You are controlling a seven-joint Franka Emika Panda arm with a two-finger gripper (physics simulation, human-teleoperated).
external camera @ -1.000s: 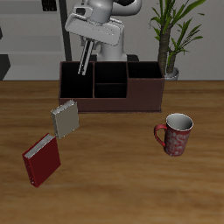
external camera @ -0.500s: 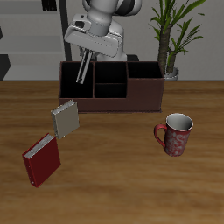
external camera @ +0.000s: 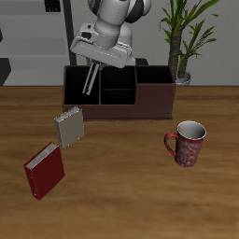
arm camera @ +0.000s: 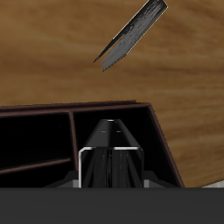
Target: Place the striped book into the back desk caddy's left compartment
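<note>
One item held: striped book (external camera: 91, 79), clamped in tool (external camera: 93, 65), upper centre of frame.
Position: hung tilted above back desk caddy (external camera: 154, 101), over left compartment (external camera: 78, 92).

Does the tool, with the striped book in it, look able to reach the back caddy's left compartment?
Probably yes. The tool holds the striped book edge-down just over the left compartment, and the opening looks free, with nothing between.
</note>
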